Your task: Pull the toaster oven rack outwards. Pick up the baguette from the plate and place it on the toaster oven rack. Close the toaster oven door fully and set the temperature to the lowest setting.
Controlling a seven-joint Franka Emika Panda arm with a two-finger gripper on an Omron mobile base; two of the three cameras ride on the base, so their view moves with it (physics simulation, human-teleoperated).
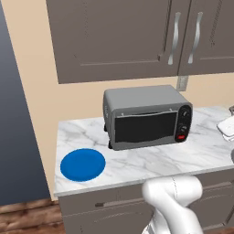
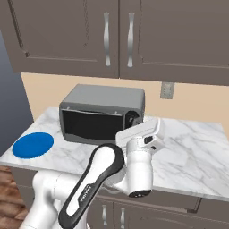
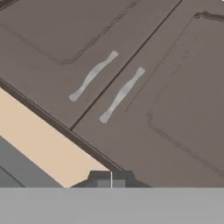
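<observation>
Two cabinet handles (image 3: 107,87) mid-frame in hand view, pincer (image 3: 110,180) closed, empty; left base view: blue plate (image 1: 82,164) lower left, oven (image 1: 146,116) shut.

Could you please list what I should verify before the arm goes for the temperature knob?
1. Toaster oven door fully shut: ok.
2. Plate emptied: ok.
3. Baguette lying on the toaster oven rack: cannot tell, the dark glass hides the inside.
4. End effector shut and holding nothing: ok.
5. End effector aimed at the knobs: not ok, the hand view faces the upper cabinets.
</observation>
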